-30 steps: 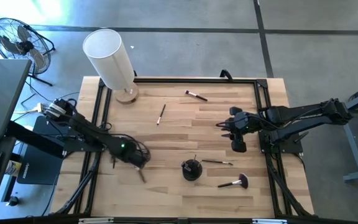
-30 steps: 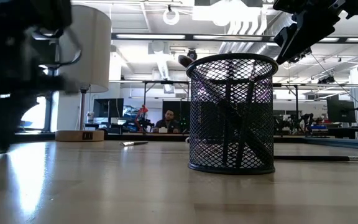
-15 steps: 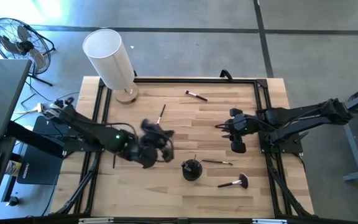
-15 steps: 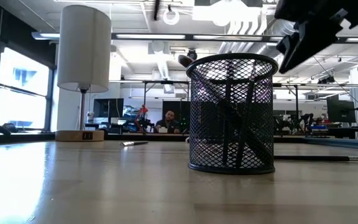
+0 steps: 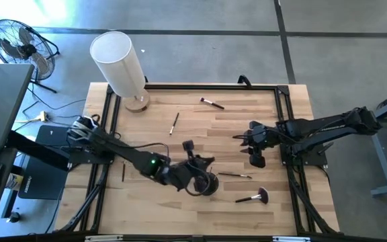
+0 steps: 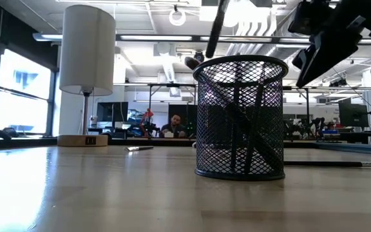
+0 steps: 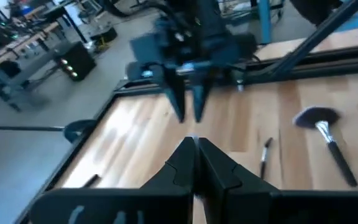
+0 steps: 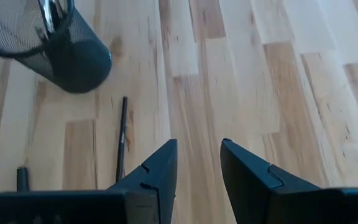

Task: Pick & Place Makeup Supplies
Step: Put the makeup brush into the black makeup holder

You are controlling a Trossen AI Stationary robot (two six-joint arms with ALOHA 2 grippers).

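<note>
L claw (image 5: 205,161) pinched on thin dark brush (image 6: 215,27), directly over black wire-mesh cup (image 6: 240,117). R claw (image 8: 197,163) at 3 o'clock, fingers apart, empty. Slim brushes loose on wood-plank worktop (image 5: 200,131); fluffy-headed one (image 5: 252,197) at 5 o'clock.

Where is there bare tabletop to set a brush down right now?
The widest bare wood lies mid-table, between the two upper loose brushes and the two end effectors. Another strip runs along the table's near edge. It is crowded around the mesh cup, the thin brush, the fluffy brush and the right end effector.
</note>
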